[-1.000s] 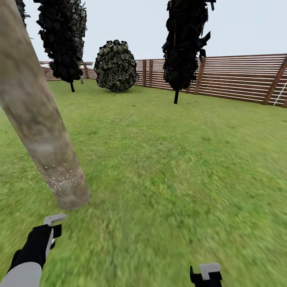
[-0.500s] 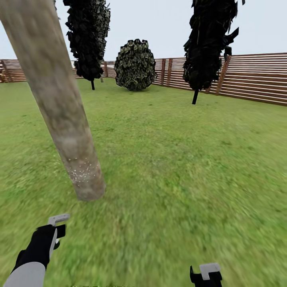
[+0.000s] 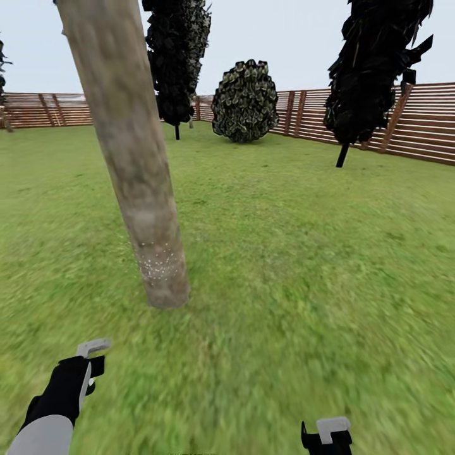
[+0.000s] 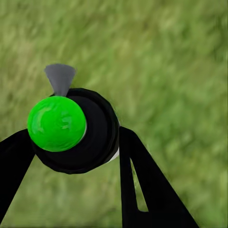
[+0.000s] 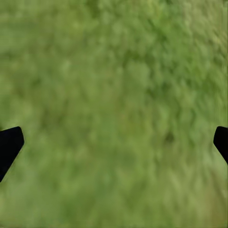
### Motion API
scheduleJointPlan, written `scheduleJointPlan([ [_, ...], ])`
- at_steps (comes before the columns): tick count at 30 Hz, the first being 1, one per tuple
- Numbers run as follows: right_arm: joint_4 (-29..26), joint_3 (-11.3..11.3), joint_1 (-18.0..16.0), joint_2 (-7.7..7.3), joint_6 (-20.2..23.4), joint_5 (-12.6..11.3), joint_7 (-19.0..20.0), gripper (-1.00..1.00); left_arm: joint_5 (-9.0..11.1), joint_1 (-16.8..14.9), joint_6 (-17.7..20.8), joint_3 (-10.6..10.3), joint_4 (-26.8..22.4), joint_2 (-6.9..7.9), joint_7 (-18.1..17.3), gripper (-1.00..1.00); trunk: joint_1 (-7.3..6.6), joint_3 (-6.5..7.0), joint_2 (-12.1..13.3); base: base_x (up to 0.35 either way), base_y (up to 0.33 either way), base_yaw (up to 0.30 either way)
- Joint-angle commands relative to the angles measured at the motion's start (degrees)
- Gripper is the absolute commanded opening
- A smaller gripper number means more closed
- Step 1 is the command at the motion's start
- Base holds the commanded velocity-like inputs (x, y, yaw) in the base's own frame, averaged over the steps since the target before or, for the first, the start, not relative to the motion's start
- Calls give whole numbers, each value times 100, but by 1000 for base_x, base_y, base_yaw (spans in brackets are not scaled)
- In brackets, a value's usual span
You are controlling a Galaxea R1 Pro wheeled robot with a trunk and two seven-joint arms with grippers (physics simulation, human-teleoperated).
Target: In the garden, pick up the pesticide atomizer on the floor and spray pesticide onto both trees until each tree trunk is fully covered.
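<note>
The dark, green-capped pesticide atomizer (image 4: 71, 130) is pinched by the left end effector (image 4: 71, 142) near the thick grey-brown speckled tree trunk (image 3: 136, 164); the right end effector (image 5: 114, 142) is spread.

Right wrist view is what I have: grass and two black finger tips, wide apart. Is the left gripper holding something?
Observer: Yes. In the left wrist view the left gripper is shut on the sprayer, a dark round body with a green cap and a grey nozzle.
Operator: Is a tree near us?
Observer: In the head view a thick bare trunk stands on the lawn ahead, on the left arm's side.
Operator: Is there any spray on it?
Observer: White specks dot a low band of the trunk, just above its base. The bark higher up looks bare.
</note>
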Motion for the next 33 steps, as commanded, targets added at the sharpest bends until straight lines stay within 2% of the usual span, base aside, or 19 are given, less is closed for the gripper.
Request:
scheduleJointPlan([
  [1, 0, 2, 0, -1, 0, 1, 0, 100, -4, -1, 0, 0, 2, 0, 0, -100, 0, -2, 0, 0, 0, 278],
  [11, 7, 14, 0, -5, 0, 2, 4, 100, -4, -1, 0, -9, 4, -20, 0, -100, 0, -25, 0, 79, -165, 273],
  [20, 4, 23, 0, -41, -3, 16, 18, 100, -5, -1, 0, -9, 4, -52, 0, -100, 0, -29, 0, 128, -244, 33],
  [23, -4, 12, 0, -201, -4, -10, 42, 100, -4, 1, 0, -9, 4, -52, 0, -100, 0, -29, 0, 131, -245, 1],
  [24, -7, 9, 0, -279, -2, -23, 114, 100, -5, -1, 0, -9, 4, -52, 0, -100, 0, -29, 0, 131, -245, 0],
  [25, -8, 2, 0, -343, -1, -36, 355, 100, -4, 0, 0, -9, 4, -52, 0, -100, 0, -29, 0, 131, -245, 0],
  [27, -9, -21, 0, -498, 0, -47, 1102, 100, -4, -2, 0, -9, 4, -57, 0, -100, 0, -29, 0, 131, -245, 0],
  [28, -9, -73, 0, -562, 0, -49, 1381, 100, -4, -2, 0, -9, 4, -59, 0, -100, 0, -29, 0, 131, -245, 0],
  [29, -11, -274, 0, -616, 0, -45, 1629, 100, -4, -1, 0, -20, 4, -60, 0, -100, 0, -29, 0, 131, -245, 0],
  [30, -14, -486, 0, -636, -3, -40, 1723, 100, -4, -2, 0, -58, 4, -60, 2, -100, 0, -29, 0, 131, -245, 0],
  [31, -16, -814, 0, -653, -4, -30, 1804, 100, -4, -2, 3, -153, 4, -61, 17, -100, 0, -29, 0, 131, -245, 0],
  [33, -19, -1130, 0, -661, -2, -22, 1858, 100, -4, -1, 6, -288, 4, -61, 28, -100, 0, -29, 0, 131, -245, 0],
])
